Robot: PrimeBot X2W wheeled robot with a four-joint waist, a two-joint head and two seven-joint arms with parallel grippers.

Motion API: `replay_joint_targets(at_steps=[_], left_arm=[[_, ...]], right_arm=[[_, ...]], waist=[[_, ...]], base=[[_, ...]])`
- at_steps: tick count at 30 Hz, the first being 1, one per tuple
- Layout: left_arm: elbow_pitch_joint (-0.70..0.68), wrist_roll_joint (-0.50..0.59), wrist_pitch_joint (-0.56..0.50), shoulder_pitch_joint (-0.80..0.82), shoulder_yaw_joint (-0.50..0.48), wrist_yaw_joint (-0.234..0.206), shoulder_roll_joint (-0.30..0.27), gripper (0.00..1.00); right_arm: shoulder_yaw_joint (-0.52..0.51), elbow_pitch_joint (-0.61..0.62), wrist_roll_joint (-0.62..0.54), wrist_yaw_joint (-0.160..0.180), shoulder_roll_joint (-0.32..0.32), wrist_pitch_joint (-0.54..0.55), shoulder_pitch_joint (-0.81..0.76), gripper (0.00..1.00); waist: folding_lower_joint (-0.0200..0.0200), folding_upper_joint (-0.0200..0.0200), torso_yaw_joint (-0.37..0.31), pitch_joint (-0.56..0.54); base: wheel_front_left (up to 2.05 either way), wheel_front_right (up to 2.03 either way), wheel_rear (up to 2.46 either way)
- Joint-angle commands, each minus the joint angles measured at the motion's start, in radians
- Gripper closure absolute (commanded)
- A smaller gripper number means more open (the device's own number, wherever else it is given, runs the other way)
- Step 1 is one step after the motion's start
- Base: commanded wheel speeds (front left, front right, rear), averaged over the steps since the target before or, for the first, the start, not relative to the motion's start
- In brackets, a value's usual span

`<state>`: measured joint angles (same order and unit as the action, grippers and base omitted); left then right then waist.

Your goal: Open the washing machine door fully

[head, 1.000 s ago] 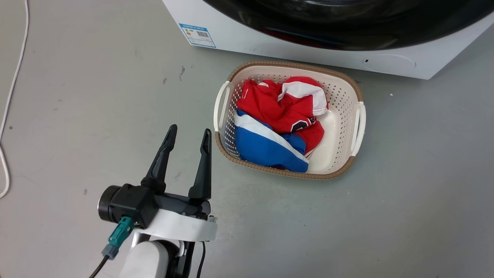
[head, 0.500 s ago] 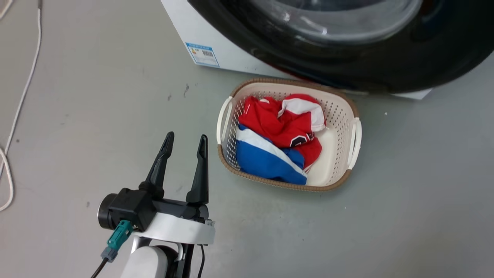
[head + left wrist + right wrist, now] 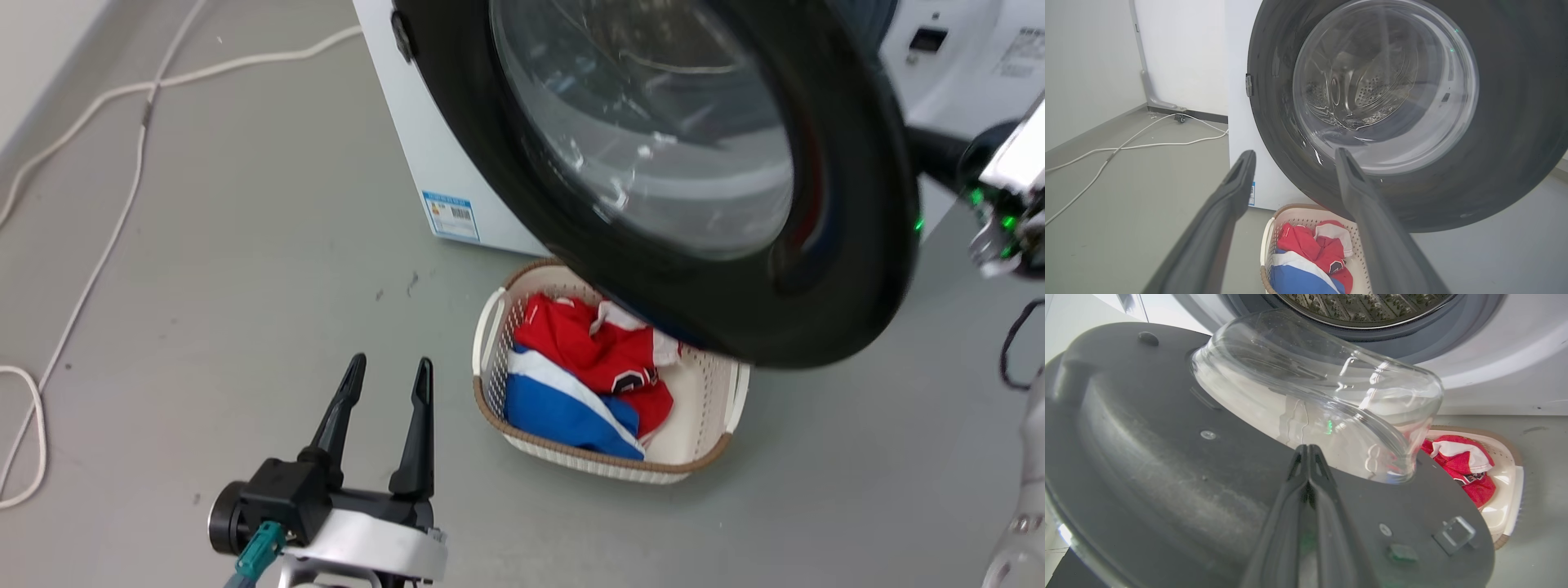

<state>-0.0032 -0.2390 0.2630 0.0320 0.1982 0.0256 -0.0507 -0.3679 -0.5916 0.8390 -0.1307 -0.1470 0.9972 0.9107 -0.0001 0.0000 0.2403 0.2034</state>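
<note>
— Black glossy rim, bulging glass: where does the washing machine door (image 3: 645,139) stand?

— Partway out. It is swung off the front of the washing machine (image 3: 433,171), hung on a hinge (image 3: 1248,85) at its left edge. Its lower rim hangs above the laundry basket (image 3: 487,327), which sits on the floor (image 3: 204,286) close before the machine's front. In the right wrist view the steel drum (image 3: 1367,306) lies uncovered behind it.

— So which step is this?

— The swing itself, I judge. The latch piece (image 3: 1453,535) on the inner face is free of the machine, so unlatching looks done, but the door is not yet fully open.

— What is doing the work?

— The right end effector (image 3: 1308,451), reached in behind the door. Its two fingers are pressed together with nothing visible between them. They lie over the grey inner face just below the glass. Whether the tips actually touch it, I can't tell.

— And the other?

— The left end effector (image 3: 390,362) hovers over the floor beside the basket, fingers spread apart, holding nothing.

— What does the next move call for?

— An outward push that curves round the hinge, toward the robot's left, with the fingers following the face as its angle changes. The left arm sits on the side the door would sweep toward, so it may have to give way.
</note>
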Motion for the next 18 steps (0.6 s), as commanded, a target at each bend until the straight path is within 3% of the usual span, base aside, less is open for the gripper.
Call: replay_joint_targets(at_steps=[1, 12, 18], left_arm=[[0.002, 0.007, 0.003, -0.022, -0.003, 0.001, 0.001, 0.0], [0.003, 0.025, 0.003, -0.098, -0.027, 0.015, 0.001, 0.0], [0.011, 0.026, 0.003, -0.117, -0.028, 0.022, 0.001, 0.0]], right_arm=[[0.008, 0.02, 0.015, 0.0, 0.022, 0.014, -0.047, 1.0], [0.056, 0.147, 0.123, 0.0, 0.095, 0.084, -0.244, 1.0], [0.155, 0.195, 0.235, 0.0, 0.104, 0.083, -0.335, 1.0]], waist=[[0.0001, 0.0, 0.016, -0.059], [0.0001, 0.0, 0.06, -0.148], [0.0001, 0.0, 0.099, -0.17]], base=[[0.0, 0.0, 0.0], [0.0, 0.0, 0.0], [0.0, 0.0, 0.0]])
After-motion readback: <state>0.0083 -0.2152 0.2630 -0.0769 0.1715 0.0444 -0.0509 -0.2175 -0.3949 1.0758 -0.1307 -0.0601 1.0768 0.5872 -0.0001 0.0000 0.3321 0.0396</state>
